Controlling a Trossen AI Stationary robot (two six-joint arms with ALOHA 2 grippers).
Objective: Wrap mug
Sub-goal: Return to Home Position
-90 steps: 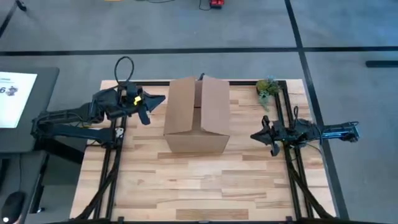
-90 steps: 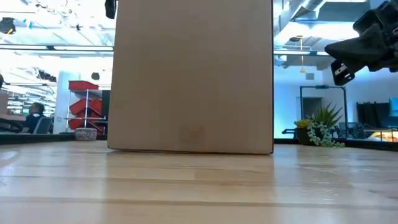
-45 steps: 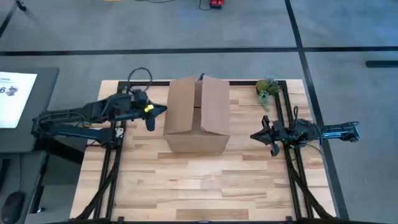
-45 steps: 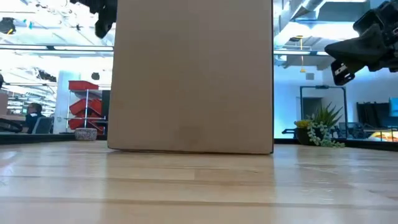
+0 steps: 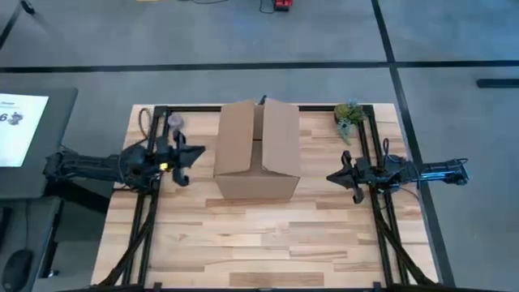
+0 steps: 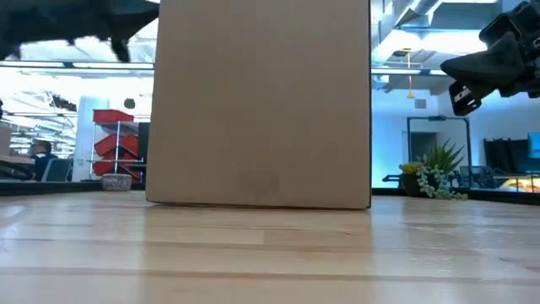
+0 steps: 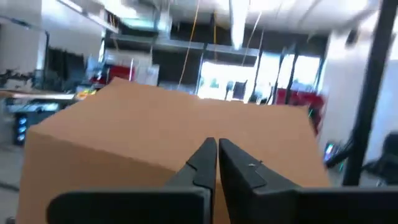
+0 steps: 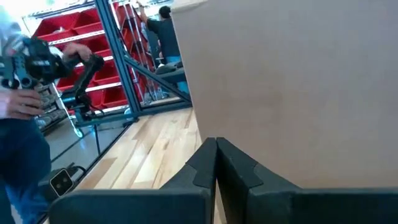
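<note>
Pulled back from the box since the earlier frame, the left jaws now hang well apart from its 9 o'clock side, clenched on nothing. The right jaws are likewise pressed together and empty, at the box's 3 o'clock. Both the left arm and the right arm lie out toward the worktop edges. The box stands at the worktop's centre, toward 12 o'clock, flaps folded over. The mug is at 11 o'clock, outside the box. A plant sits at 1 o'clock. The cardboard likely handles light and stiff; it is best held low on opposite walls, never by the flaps.
</note>
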